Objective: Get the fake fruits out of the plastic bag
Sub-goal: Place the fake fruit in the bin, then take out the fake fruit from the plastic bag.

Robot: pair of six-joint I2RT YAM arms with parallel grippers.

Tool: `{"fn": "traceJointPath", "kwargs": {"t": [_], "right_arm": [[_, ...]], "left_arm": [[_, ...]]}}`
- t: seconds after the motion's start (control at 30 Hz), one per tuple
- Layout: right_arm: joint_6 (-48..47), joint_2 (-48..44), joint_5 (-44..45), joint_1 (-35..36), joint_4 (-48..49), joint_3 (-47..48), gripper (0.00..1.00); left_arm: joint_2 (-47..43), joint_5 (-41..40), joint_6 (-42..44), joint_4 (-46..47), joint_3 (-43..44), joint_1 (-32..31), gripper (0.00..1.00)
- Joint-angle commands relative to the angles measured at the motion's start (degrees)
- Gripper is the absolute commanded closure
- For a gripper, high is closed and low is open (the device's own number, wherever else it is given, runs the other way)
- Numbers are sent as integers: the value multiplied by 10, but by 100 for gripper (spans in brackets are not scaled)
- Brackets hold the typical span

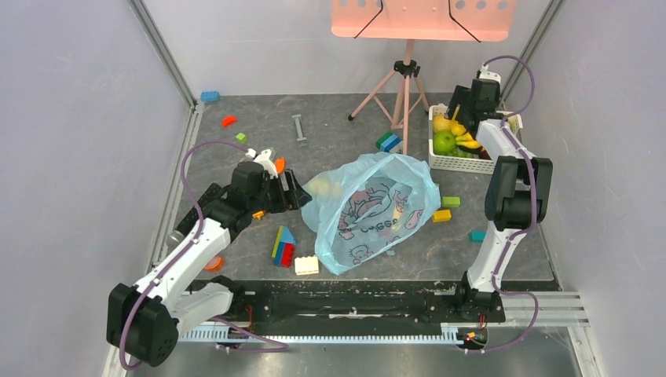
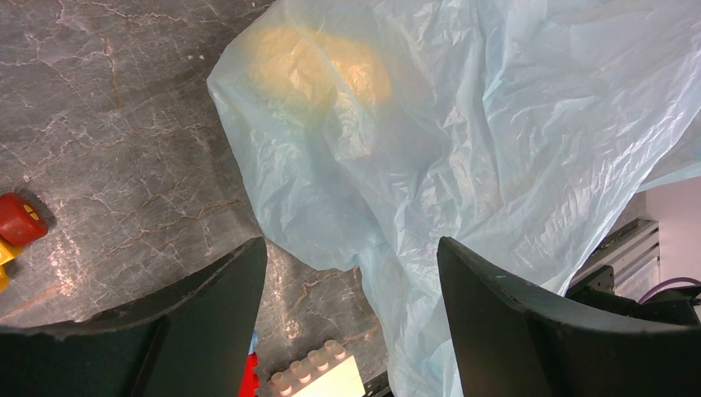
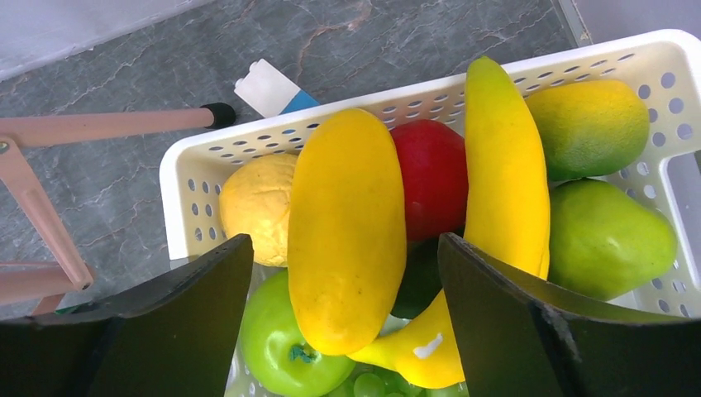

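Right, the left pincer (image 2: 349,248) hovers spread wide, holding nothing, over the left edge of the plastic bag (image 1: 377,208), which lies crumpled mid-table. One pale yellow fruit (image 2: 318,70) shows through the film just beyond the fingertips. Whether more fruits sit deeper inside, the print hides.

Across at the far right, the right pincer (image 3: 345,240) is spread too, poised over the white basket (image 3: 190,157). The yellow oblong fruit (image 3: 347,231) lies below and between its fingers, apparently not pinched.

Now the dangers. If the left pincer closes where it hangs, it likely grabs film alone and drags the whole bag across the table (image 2: 107,124), the fruit rolling about inside. If it pinches the fruit through the plastic, bag and fruit rise together. With the other arm well apart, nothing pins the bag down. The white block (image 2: 318,380) near the bag's edge could get shoved as well.

The count: two arms, one bag, one basket, one fruit seen in the bag. In the basket there is one oblong fruit, two bananas (image 3: 504,165), one red apple (image 3: 430,178), one green apple (image 3: 277,339), one green pear (image 3: 608,240), one yellow-green-orange fruit (image 3: 591,124) and one rough yellow round fruit (image 3: 258,207). That makes eight plain to see, with green grapes and something dark half buried beneath.
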Motion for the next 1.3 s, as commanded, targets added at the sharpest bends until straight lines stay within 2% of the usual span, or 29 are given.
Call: {"fn": "traceJointPath", "kwargs": {"t": [0.0,0.1,0.23,0.4,0.6,0.73,0.87,1.07,1.17,1.27], "right_arm": [[-13,-58,15,0,25,-13,14],[-15,-106,15,0,33,-48,13],[-3,-203,-11,0,65,-147,14],[30,-373,-90,3,133,-311,16],[34,-561,-169,40,150,-418,18],[3,-634,-294,83,157,-456,19],[-4,-712,-465,97,243,-545,19],[13,-767,-603,125,367,-669,20],[33,-758,-588,183,443,-715,23],[-23,-733,-513,251,429,-736,27]], "left_arm": [[1,6,14,6,8,-1,18],[5,7,12,9,8,-1,18],[5,7,-3,18,4,-2,18],[6,-5,-25,40,-2,-2,18],[14,-23,-48,63,-3,-1,18],[30,-29,-56,73,3,-2,18],[47,-26,-65,87,7,-2,18],[71,-17,-72,98,16,-2,19],[77,-23,-68,95,25,-2,19],[83,-32,-61,85,37,-1,19]]}}
